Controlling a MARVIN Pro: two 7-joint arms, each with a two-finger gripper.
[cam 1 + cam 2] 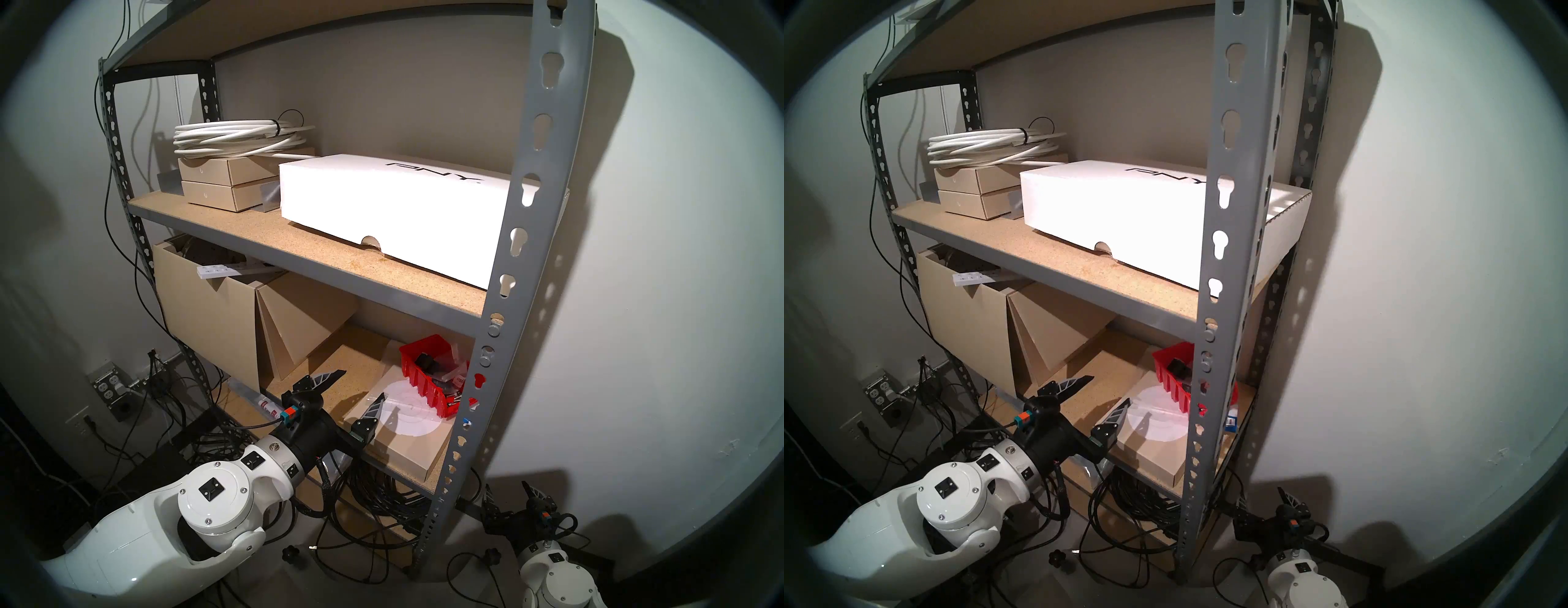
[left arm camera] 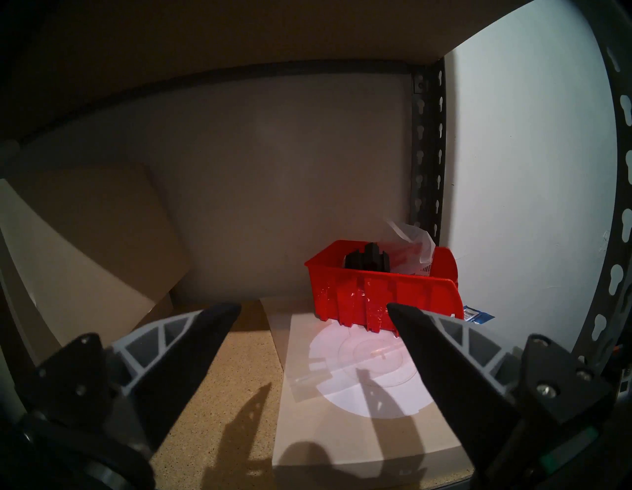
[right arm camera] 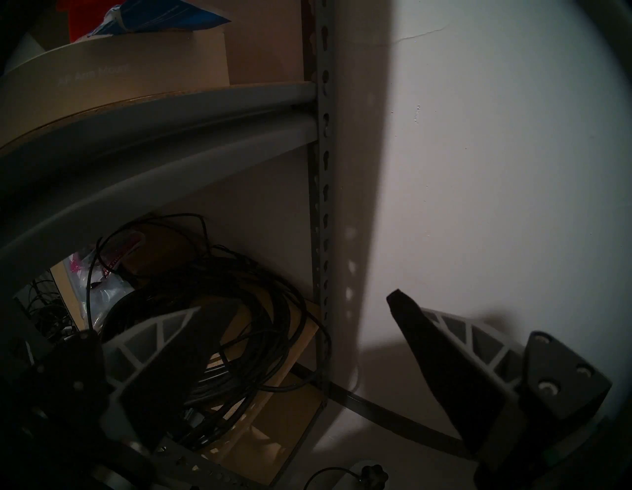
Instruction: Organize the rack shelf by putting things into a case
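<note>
In the head view the left gripper (image 1: 354, 388) sits at lower centre, over the front edge of the rack shelf (image 1: 322, 373), jaws spread wide and holding nothing. Up and to its right stands the red bin (image 1: 428, 375), on the far end of a flat tan box (image 1: 407, 441). The bin's long side faces the claw squarely and lies just beyond the fingertips, apart from them. Inside it rest the black ridged block (image 2: 367, 258) and the clear bag (image 2: 410, 248), so both things appear already stowed. At lower right the right gripper (image 1: 511, 494) hangs below the shelf, open and empty, farther from the bin.
</note>
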